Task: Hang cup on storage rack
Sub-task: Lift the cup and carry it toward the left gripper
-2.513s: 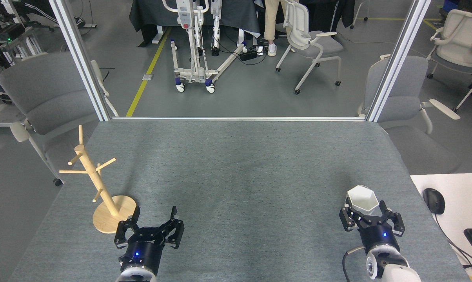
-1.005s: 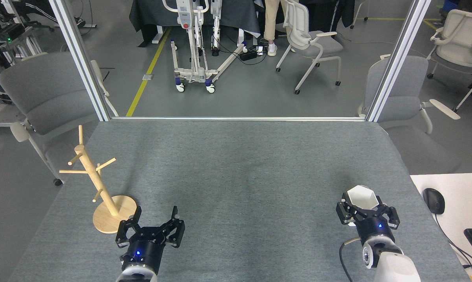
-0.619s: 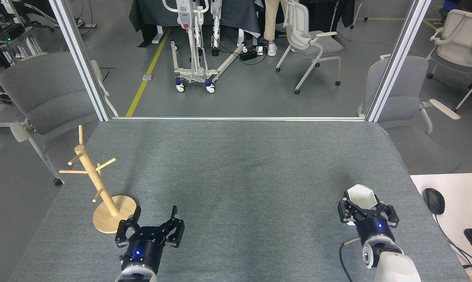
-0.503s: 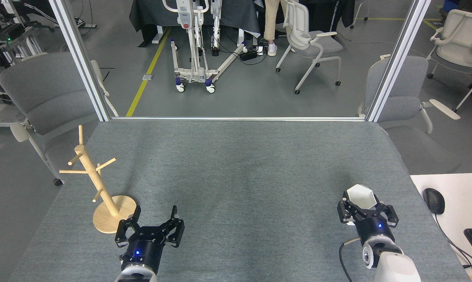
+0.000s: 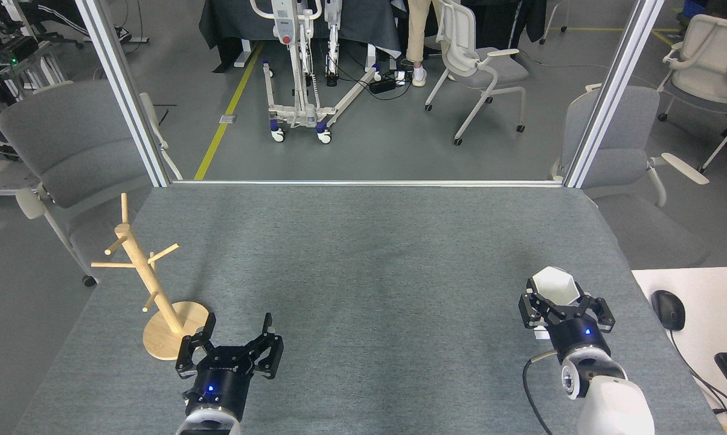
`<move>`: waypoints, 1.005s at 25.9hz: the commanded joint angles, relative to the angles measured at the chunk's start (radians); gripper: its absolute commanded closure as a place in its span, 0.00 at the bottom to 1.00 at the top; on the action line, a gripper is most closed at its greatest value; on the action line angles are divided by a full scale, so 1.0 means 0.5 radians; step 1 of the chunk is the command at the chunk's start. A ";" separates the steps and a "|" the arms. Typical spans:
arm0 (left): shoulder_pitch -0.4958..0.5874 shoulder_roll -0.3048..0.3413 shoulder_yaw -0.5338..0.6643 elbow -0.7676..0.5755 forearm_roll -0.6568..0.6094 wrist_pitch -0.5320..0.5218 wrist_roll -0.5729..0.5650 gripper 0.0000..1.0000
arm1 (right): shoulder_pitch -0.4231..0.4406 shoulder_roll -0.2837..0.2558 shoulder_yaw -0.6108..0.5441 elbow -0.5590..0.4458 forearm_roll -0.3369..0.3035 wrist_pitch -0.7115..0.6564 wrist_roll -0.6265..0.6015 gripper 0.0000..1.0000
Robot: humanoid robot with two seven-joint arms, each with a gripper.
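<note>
Since earlier, our right gripper (image 5: 561, 308) closed on the cup (image 5: 554, 285), lifting slightly; left gripper (image 5: 238, 345) open, empty; next, carry leftward to storage rack (image 5: 139, 269).

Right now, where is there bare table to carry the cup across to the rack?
The table is bare between the left gripper and the right gripper holding the cup, and back to the far edge. Crowded only at the left, around the storage rack, whose base touches the left gripper in this view.

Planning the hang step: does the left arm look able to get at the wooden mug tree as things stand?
Probably yes. The left gripper is open and empty, right beside the mug tree base, with only bare table between. The cup is held far off in the right gripper.
</note>
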 commanded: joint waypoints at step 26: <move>-0.261 -0.015 -0.963 0.009 -0.387 -0.464 0.062 0.01 | 0.218 0.246 1.339 -1.573 0.177 1.505 1.567 0.82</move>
